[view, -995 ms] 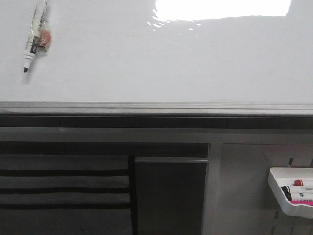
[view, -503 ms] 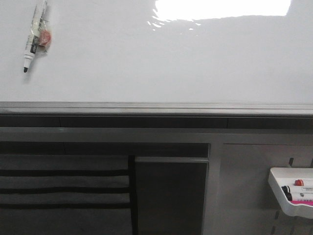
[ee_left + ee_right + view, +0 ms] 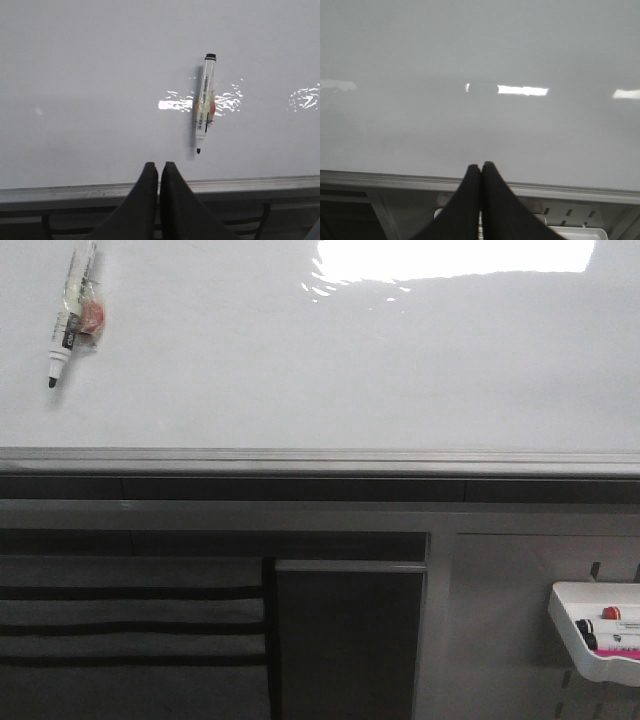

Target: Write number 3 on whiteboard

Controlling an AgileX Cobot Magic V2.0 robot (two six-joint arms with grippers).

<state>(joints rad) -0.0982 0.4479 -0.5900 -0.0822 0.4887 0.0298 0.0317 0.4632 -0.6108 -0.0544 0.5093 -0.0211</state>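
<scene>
The whiteboard fills the upper front view, glossy white with a grey metal edge strip and a bright light glare. No number 3 shows on it. An uncapped marker lies on the board at its far left, black tip toward the edge; the left wrist view shows the marker too. My left gripper is shut and empty, over the board's edge, short of the marker's tip. My right gripper is also shut and empty, above the edge strip. Neither arm appears in the front view.
A small white tray holding markers hangs below the board at the right. Under the edge strip are a dark frame, a grey striped panel and a dark panel.
</scene>
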